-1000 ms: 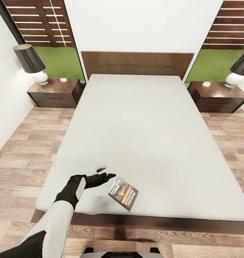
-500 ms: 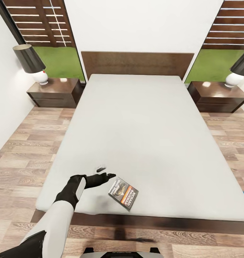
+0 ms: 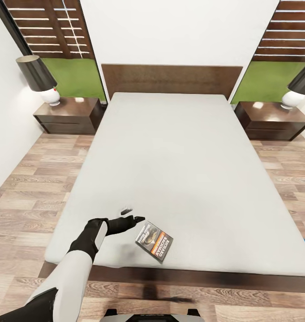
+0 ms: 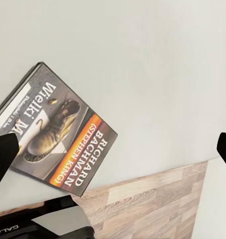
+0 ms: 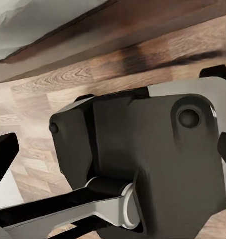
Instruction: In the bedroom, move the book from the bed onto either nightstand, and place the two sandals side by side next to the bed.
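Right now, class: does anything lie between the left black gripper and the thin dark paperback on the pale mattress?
Nothing visible does. The left black gripper hangs open beside the thin dark paperback with the orange band, which lies flat near the foot edge of the pale grey-white mattress. Only bare mattress separates them.

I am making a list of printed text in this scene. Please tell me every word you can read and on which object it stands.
"RICHARD BACHMAN" on the book, orange band.
"(STEPHEN KING)" on the same band.
"Wielki M", cut off by the left claw finger, on the cover.
Small line beside the title: too blurred.
"GALA", cut off, on the robot's base.
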Robot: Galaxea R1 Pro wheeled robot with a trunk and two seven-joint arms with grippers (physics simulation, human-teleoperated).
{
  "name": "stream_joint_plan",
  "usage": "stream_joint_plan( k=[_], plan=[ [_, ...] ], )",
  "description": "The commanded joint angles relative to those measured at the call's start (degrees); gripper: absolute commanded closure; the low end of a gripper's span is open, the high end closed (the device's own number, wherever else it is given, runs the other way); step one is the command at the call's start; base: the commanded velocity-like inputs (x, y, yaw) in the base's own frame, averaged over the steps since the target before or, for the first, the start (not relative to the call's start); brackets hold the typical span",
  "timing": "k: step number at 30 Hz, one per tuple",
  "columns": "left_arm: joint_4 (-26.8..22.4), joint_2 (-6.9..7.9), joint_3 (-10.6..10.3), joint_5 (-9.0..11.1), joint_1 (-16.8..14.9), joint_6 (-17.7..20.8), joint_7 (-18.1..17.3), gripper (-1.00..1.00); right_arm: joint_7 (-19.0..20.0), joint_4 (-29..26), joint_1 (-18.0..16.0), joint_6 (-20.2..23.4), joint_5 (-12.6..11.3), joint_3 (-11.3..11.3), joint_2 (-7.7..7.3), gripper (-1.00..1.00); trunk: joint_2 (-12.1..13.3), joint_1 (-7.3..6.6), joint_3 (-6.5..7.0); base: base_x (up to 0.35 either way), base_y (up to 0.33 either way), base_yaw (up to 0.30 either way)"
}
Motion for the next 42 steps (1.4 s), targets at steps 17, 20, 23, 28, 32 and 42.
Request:
stream_joint_plan(
  k=[17, 20, 23, 28, 32, 42],
  plan=[
    [-0.1, -0.14, 0.5, -0.3, -0.1, 0.4, -0.4, -1.00, -0.2, -3.3, 0.0, -0.1, 0.5, -0.1, -0.16, -1.00, -1.7, 0.91, -0.80, 0.000, 0.000, 0.000],
    [0.0, -0.19, 0.5, -0.3, -0.1, 0.4, -0.4, -1.00, -0.2, -2.9, 0.0, -0.1, 0.5, -0.1, -0.16, -1.00, -2.9, 1.57, -1.34, 0.000, 0.000, 0.000],
    [0.0, -0.21, 0.5, -0.3, -0.1, 0.4, -0.4, -1.00, -0.2, -2.9, 0.0, -0.1, 0.5, -0.1, -0.16, -1.00, -4.1, 2.23, -1.88, 0.000, 0.000, 0.000],
    [0.0, -0.21, 0.5, -0.3, -0.1, 0.4, -0.4, -1.00, -0.2, -2.8, 0.0, -0.1, 0.5, -0.2, -0.16, -1.00, -6.1, 3.32, -2.78, 0.000, 0.000, 0.000],
    [0.0, -0.21, 0.5, -0.3, -0.1, 0.4, -0.4, -1.00, -0.2, -2.8, 0.0, -0.1, 0.5, -0.2, -0.19, -1.00, -7.7, 4.20, -3.49, 0.000, 0.000, 0.000],
    [0.0, -0.21, 0.5, -0.3, -0.1, 0.4, -0.4, -1.00, -0.2, -2.7, 0.0, -0.1, 0.5, -0.2, -0.25, -1.00, -11.7, 6.40, -5.29, 0.000, 0.000, 0.000]
  ],
)
